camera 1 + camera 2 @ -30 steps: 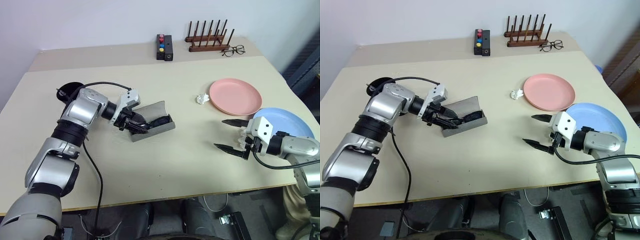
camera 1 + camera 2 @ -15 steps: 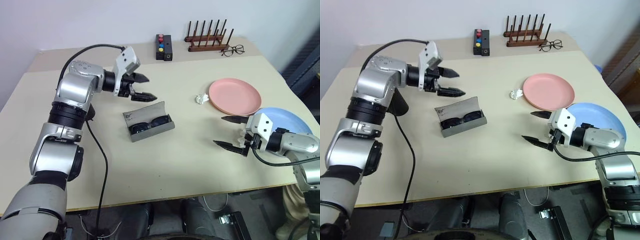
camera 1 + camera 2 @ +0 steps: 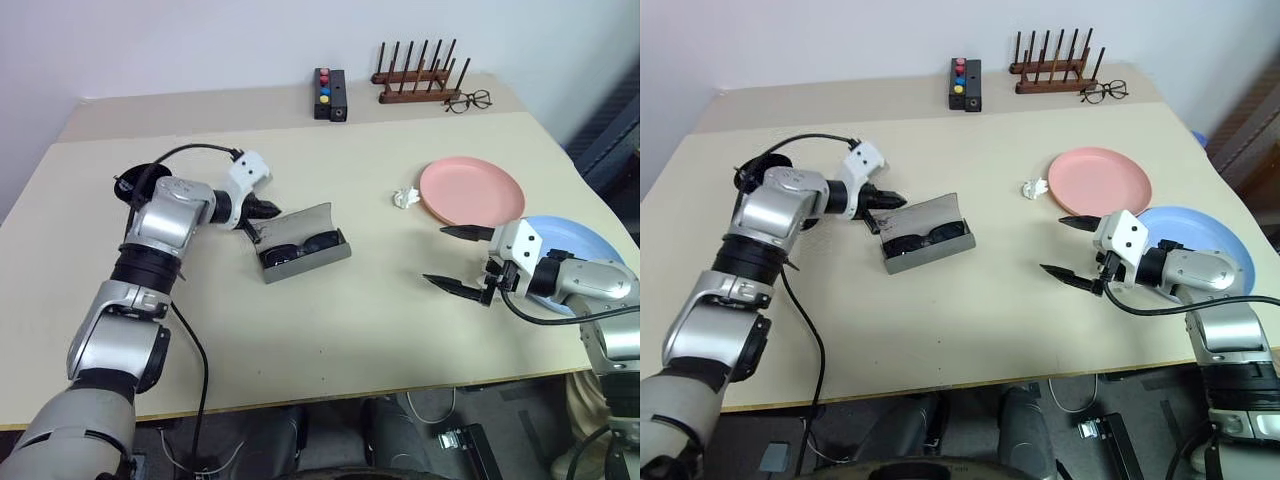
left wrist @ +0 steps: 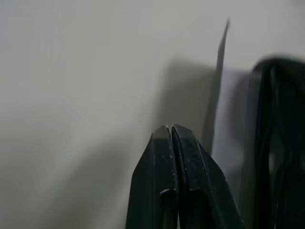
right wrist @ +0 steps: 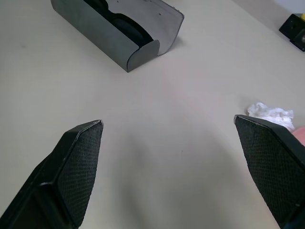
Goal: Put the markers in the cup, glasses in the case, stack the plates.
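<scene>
White wall stands behind a wide beige desk [image 3: 330, 330].

Near the middle of the desk, a bit toward its left side, lies the grey hard glasses case [image 3: 305, 244] with its lid standing open. The black thick-framed sunglasses [image 3: 300, 249] lie inside it.

The left pincer [image 3: 268, 209] is squeezed shut with nothing in it. Its tips sit just beside the left end of the case lid; I cannot tell if they touch it.

A round salmon pink plastic plate [image 3: 471, 191] lies toward the right side of the desk. A round light blue plastic plate [image 3: 575, 245] lies at the right edge, near the front corner, close beside the pink one. They are not stacked.

The right pincer [image 3: 453, 257] hangs over the desk in front of the pink plate, spread wide open and empty.

A small crumpled white scrap [image 3: 403, 198] lies just left of the pink plate.

Along the back edge stand a black box with coloured buttons [image 3: 329, 94], a brown wooden peg rack [image 3: 418, 80] and thin wire-framed clear glasses [image 3: 467, 101].
</scene>
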Motion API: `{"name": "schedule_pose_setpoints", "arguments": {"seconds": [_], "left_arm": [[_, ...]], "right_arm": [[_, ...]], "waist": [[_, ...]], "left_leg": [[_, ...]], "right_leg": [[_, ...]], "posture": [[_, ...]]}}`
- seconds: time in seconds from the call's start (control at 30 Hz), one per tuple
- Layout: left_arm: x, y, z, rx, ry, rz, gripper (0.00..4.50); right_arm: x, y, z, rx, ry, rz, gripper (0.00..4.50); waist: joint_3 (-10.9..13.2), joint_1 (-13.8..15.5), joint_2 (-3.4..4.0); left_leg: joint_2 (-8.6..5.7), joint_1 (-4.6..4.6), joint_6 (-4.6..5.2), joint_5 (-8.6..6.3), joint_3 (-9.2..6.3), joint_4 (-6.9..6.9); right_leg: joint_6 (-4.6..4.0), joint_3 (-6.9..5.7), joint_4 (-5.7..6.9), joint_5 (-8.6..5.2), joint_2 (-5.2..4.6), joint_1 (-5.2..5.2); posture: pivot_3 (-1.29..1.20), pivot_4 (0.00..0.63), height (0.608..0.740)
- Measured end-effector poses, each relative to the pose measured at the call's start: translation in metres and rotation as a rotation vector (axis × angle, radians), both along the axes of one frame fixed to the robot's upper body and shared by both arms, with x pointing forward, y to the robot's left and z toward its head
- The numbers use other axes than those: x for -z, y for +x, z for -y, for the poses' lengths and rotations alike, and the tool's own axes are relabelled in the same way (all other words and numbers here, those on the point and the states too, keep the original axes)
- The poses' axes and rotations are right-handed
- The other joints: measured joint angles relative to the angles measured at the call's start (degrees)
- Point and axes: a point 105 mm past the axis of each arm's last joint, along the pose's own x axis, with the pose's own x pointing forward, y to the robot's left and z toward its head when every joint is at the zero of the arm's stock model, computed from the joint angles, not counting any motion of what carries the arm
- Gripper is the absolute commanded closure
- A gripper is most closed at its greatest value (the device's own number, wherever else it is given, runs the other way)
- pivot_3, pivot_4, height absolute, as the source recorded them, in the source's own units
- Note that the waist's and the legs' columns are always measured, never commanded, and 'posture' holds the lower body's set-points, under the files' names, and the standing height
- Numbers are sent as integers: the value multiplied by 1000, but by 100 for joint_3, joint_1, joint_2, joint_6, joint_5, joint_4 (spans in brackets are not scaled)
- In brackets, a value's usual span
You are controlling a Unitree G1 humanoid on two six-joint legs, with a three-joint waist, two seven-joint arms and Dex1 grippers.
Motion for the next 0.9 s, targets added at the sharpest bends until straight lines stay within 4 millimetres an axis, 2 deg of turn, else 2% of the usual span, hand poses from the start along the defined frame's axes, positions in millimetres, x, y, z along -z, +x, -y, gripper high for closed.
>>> {"name": "schedule_pose_setpoints", "arguments": {"seconds": [0.07, 0.13, 0.27, 0.43, 0.57, 0.77, 0.9], "left_arm": [[7, -6, 8, 45, 28, 5, 4452], [5, -10, 12, 77, 32, 16, 4452], [6, -32, 22, 195, 13, -25, 4452], [7, -54, 12, 266, 39, -70, 4452], [13, -69, 15, 302, 48, -88, 4452], [11, -64, 22, 285, 21, -75, 4452], [1, -62, 28, 299, -5, -64, 4452]], "right_arm": [[0, 0, 0, 0, 0, 0, 0], [0, 0, 0, 0, 0, 0, 0], [3, -1, 0, 2, 1, -9, 0], [4, -2, 0, 4, 1, -13, 0], [5, -3, 0, 4, 1, -15, 0], [11, -7, 1, -6, -2, -45, 0], [15, -10, 2, -14, -7, -64, 0]], "waist": [[-1, -2, 1], [-1, -1, 2], [-1, -9, 2], [-3, -26, 5], [-4, 2, 7], [-4, 12, 5], [-3, -6, 4]], "left_leg": [[0, 0, 0, 0, 0, -1], [1, 0, 0, 0, -1, -1], [1, 0, 0, 0, -1, -1], [3, 1, 0, 0, 0, -6], [2, 2, 0, 0, 0, -3], [0, 9, 1, -1, -1, -1], [1, 8, 1, -1, -2, -6]], "right_leg": [[0, 0, 0, 0, -1, 0], [0, 0, 0, 0, -1, -1], [0, 0, 0, 0, -1, -1], [-1, 2, 0, 0, 0, -2], [-1, 2, -1, 0, -1, 2], [-1, 1, -3, 0, -1, 12], [-1, 1, -3, 0, -1, 7]], "posture": [[0, 150, 740], [0, 150, 740], [0, 150, 740], [0, 150, 740], [0, 150, 740], [0, 150, 740], [0, 150, 740]]}}
